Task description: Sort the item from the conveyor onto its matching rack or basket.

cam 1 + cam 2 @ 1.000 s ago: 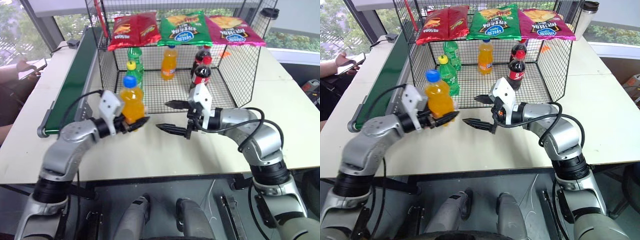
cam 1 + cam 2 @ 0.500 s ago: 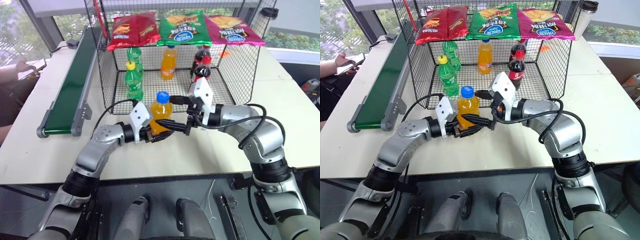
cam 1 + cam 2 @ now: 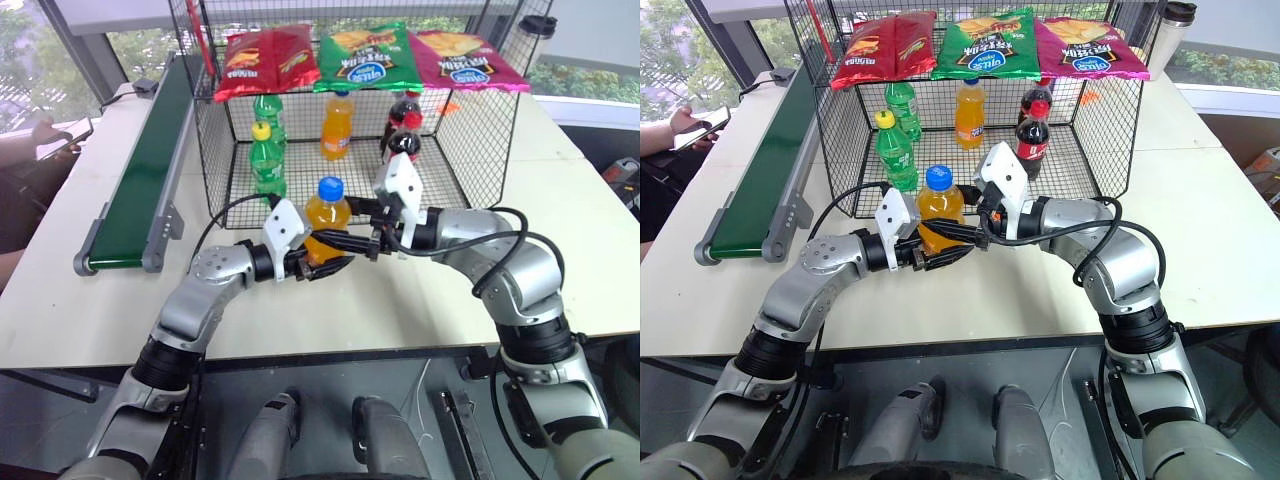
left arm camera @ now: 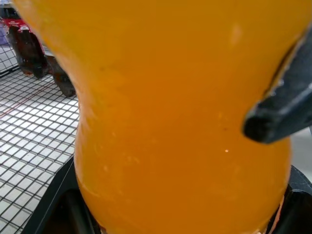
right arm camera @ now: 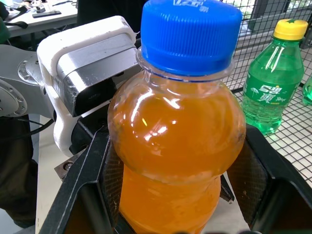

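Both hands grip the bottle (image 3: pixel 326 217): left hand (image 3: pixel 322 266) low, right hand (image 3: pixel 350 236) at mid-body. Judged full, fairly heavy, smooth, slightly squeezable; mid-body hold suits.

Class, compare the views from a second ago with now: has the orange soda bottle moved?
Yes. The orange soda bottle, in the left gripper, has travelled rightward, away from the conveyor, to the wire cage's open front, where the right gripper now grips it too.
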You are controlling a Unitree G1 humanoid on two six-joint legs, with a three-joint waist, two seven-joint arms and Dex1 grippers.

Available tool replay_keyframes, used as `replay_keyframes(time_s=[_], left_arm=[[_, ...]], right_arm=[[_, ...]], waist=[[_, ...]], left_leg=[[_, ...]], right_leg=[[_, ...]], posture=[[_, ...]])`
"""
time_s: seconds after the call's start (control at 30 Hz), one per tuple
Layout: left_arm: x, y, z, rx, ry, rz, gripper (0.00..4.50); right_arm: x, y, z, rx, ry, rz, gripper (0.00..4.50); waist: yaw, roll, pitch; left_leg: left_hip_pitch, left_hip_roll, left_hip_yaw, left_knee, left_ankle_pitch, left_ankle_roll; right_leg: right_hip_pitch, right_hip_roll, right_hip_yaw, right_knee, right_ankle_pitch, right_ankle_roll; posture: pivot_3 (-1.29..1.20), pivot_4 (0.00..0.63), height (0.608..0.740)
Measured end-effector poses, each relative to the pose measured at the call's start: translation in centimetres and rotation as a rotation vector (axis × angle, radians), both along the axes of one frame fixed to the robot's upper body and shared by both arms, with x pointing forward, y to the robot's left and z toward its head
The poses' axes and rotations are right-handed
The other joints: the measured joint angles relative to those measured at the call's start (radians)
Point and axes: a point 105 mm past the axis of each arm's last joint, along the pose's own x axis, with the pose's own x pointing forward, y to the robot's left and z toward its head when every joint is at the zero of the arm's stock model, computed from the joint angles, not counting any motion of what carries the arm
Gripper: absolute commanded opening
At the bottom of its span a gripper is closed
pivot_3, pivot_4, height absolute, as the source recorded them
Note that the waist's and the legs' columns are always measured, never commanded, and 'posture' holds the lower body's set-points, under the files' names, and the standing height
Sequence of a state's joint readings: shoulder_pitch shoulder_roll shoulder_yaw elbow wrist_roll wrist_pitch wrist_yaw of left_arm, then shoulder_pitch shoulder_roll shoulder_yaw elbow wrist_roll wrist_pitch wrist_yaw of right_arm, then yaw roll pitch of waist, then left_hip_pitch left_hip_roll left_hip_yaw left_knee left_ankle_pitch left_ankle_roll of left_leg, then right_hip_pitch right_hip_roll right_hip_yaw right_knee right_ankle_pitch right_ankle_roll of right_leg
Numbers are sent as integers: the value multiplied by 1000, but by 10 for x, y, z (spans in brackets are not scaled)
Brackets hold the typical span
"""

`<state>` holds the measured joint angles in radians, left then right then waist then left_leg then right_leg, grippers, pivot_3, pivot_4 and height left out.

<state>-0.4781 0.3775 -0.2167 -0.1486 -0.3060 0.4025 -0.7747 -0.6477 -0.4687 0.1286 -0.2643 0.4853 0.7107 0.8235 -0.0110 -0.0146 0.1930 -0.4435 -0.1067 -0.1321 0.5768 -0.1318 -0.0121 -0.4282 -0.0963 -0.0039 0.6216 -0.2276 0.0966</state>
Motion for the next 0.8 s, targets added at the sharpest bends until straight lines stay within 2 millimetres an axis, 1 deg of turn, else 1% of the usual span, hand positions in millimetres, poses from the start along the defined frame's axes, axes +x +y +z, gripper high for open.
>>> replay_keyframes(time_s=[0.03,0.07,0.1,0.2,0.3,0.4,0.53,0.63,0.73,0.8], left_arm=[[0,0,0,-1,-1,4,4041],[1,0,0,-2,-4,5,4412],[0,-1,2,-11,-17,2,4463],[1,0,4,-9,-33,18,4463],[5,4,2,12,-50,74,4463],[3,13,-3,25,-43,106,4463],[0,40,-5,14,-11,202,4463],[1,63,0,-22,7,298,4463],[6,77,3,-51,2,390,4463],[11,81,4,-89,-11,473,4463]], right_arm=[[0,0,0,0,0,0,2388],[1,0,0,-1,0,-5,2388],[3,-1,-1,-2,5,-19,2388],[6,-3,-4,-4,13,-40,2388],[11,-4,-6,-2,23,-67,2388],[20,-6,-6,-3,22,-113,2388],[39,-10,-2,11,-9,-217,2388],[61,-21,-3,0,-28,-338,2388],[73,-22,-4,11,-38,-391,2388],[90,-20,-4,25,-44,-460,2388]], waist=[[0,0,0],[0,0,0],[0,0,0],[0,0,0],[-1,0,0],[-5,0,0],[-6,0,0],[0,0,0],[-1,0,0],[-3,0,0]], left_leg=[[0,0,0,0,0,0],[0,0,0,0,0,0],[0,0,0,0,0,0],[0,0,0,0,0,0],[0,0,0,0,0,0],[1,0,0,0,0,0],[1,1,0,1,0,0],[1,0,0,1,0,-1],[1,-1,1,2,0,0],[1,-1,1,2,1,0]], right_leg=[[0,0,0,0,0,0],[0,0,0,0,0,0],[0,0,0,0,0,0],[0,0,0,1,0,0],[0,0,0,1,0,1],[-1,0,0,3,0,1],[-1,0,0,5,0,0],[-2,1,0,6,-1,-2],[-1,1,1,6,-1,-2],[-1,1,1,7,0,1]], posture=[[0,150,739],[0,150,739],[0,150,739],[0,150,739],[0,150,739],[0,150,739],[0,150,739],[0,150,739],[0,150,739],[0,150,739]])
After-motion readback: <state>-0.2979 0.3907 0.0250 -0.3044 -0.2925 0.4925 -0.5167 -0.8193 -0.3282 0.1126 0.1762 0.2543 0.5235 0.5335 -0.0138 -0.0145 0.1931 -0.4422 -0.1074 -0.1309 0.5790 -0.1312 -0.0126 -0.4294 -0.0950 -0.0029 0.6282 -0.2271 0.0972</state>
